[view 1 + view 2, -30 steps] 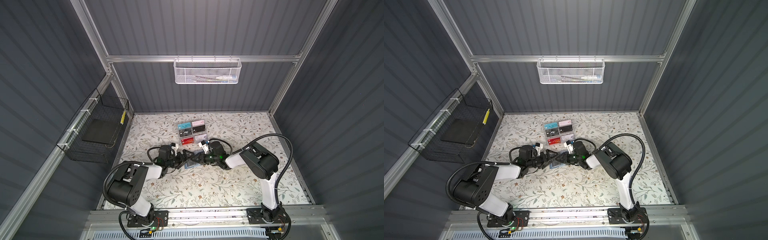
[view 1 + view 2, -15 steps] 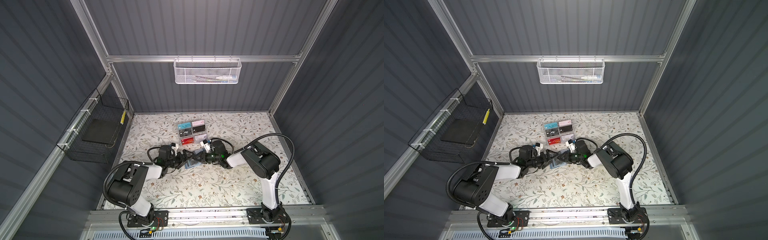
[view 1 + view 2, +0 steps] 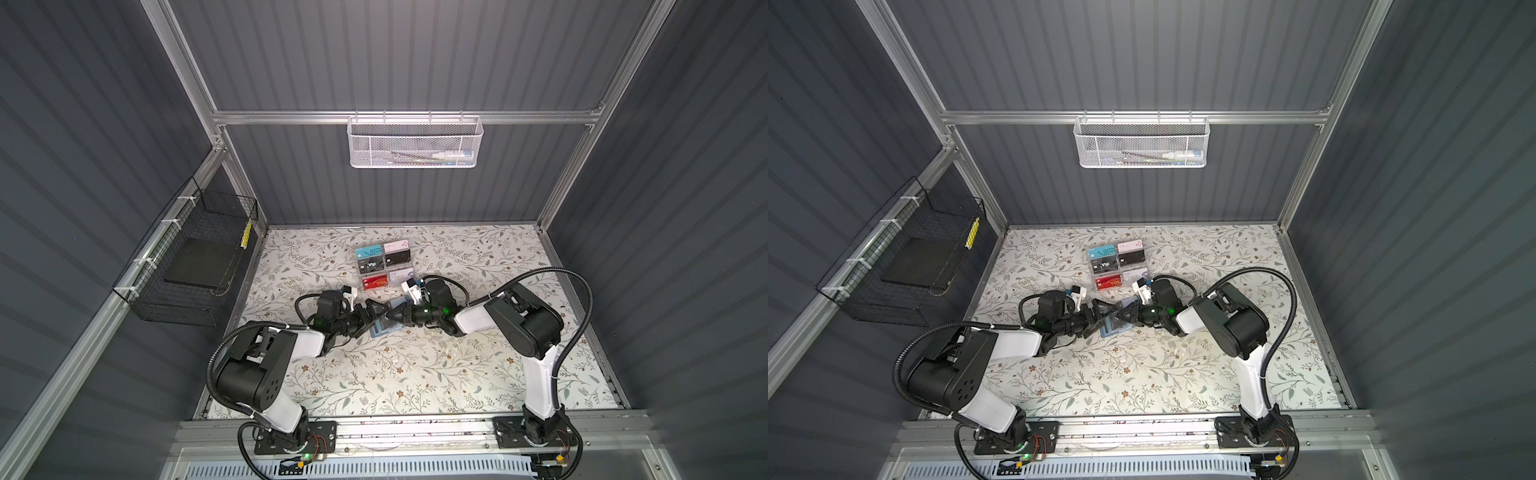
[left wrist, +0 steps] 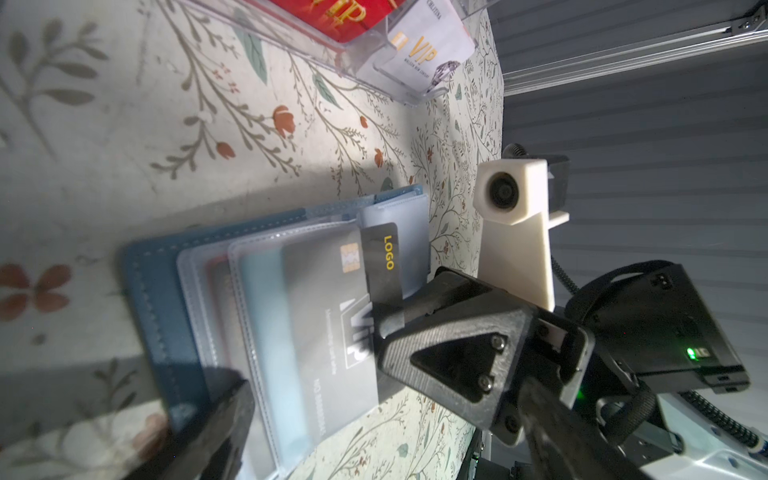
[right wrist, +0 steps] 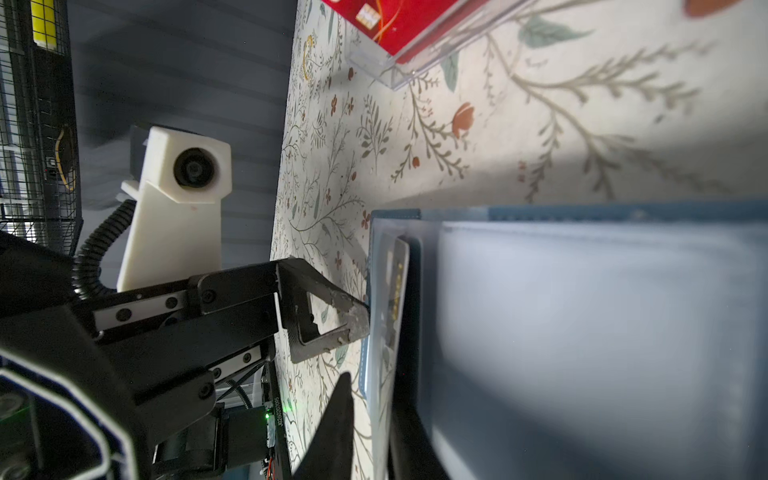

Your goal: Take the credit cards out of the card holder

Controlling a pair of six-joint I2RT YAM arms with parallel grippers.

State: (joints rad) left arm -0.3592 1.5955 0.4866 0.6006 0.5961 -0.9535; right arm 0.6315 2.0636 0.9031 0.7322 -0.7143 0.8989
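The slate-blue card holder [image 3: 384,330] [image 3: 1113,329] lies open on the floral table between my two grippers. Its translucent sleeves fan out in the left wrist view over the blue cover [image 4: 153,291]. A black credit card [image 4: 380,257] with gold "LOGO" and white "VIP" pokes out of a sleeve. My right gripper [image 3: 395,318] [image 5: 370,436] has its jaws narrowly apart on either side of that card's edge [image 5: 397,282], and a thin gap still shows beside one finger. My left gripper [image 3: 368,318] [image 4: 384,428] is wide open, its fingertips [image 5: 353,320] at the holder's opposite edge.
A clear acrylic rack [image 3: 384,266] [image 3: 1117,266] of coloured VIP cards stands just behind the holder, close to both wrists. A black wire basket [image 3: 195,257] hangs on the left wall. A white mesh basket [image 3: 415,143] hangs on the back wall.
The right jaws have narrowed around the card's edge. Both arms and the card holder have hardly moved.
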